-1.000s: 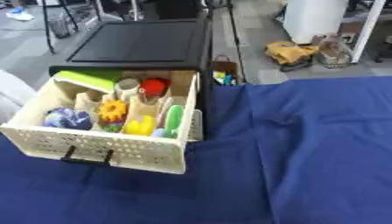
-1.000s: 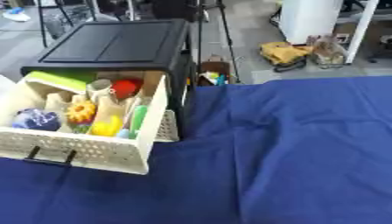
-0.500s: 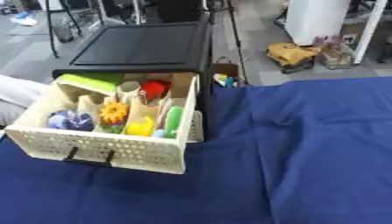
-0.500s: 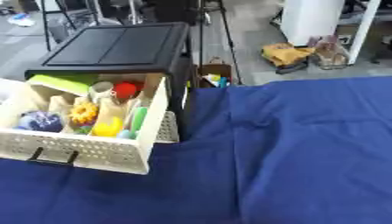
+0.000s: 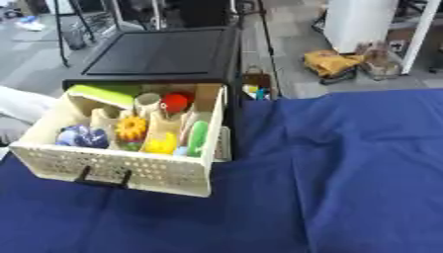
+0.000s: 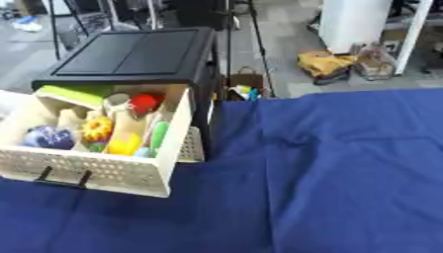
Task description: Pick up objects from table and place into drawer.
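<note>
Neither hand of the robot shows in either view, so whether the fingers are open or curled cannot be told. Cream perforated plastic drawer (image 5: 130,170), pulled out of its black cabinet (image 5: 164,54), stands on the dark blue tablecloth (image 5: 346,173) and holds a red round piece (image 5: 176,101), an orange flower-shaped toy (image 5: 131,128), a yellow piece (image 5: 161,145), a green stick (image 5: 198,137) and a blue-purple lump (image 5: 79,136). No loose object remains on the cloth (collection appears finished). Any later hand approach should probably come over the front wall, clear of the black handle (image 5: 102,178).
</note>
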Robot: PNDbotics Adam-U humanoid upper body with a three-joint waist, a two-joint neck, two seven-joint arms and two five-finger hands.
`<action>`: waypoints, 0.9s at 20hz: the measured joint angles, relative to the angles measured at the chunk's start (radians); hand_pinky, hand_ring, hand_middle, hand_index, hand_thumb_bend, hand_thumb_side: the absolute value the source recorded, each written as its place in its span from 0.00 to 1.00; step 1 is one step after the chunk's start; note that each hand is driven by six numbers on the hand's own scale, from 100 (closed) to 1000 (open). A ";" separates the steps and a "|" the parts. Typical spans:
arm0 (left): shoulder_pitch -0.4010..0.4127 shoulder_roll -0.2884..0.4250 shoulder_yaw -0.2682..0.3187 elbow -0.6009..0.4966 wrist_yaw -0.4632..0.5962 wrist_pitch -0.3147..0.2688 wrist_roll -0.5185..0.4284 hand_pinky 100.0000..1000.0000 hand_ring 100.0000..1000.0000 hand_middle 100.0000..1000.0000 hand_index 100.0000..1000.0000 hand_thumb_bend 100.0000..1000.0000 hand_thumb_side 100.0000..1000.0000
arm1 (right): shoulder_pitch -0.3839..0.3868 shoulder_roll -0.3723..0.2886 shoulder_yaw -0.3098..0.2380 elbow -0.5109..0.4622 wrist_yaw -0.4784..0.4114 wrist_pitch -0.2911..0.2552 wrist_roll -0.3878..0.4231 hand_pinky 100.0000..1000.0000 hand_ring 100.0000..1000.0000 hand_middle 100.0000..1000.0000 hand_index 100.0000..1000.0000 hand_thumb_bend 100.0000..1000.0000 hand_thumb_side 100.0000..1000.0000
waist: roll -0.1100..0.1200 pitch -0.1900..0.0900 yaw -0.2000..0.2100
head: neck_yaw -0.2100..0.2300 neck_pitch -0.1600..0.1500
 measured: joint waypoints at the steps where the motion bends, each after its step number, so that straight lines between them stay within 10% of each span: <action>1: 0.000 -0.001 0.001 0.000 -0.015 -0.004 -0.012 0.25 0.44 0.54 0.84 0.08 1.00 | 0.003 -0.001 0.005 0.000 0.003 0.001 -0.015 0.64 0.71 0.58 0.71 0.14 0.78 | 0.000 -0.001 0.000 | 0.000 0.000; 18: 0.034 -0.008 -0.064 0.000 -0.280 -0.100 0.027 0.22 0.33 0.48 0.80 0.07 1.00 | 0.045 -0.021 0.104 0.000 0.065 0.016 -0.277 0.64 0.70 0.57 0.70 0.15 0.78 | -0.008 -0.007 0.007 | 0.016 0.000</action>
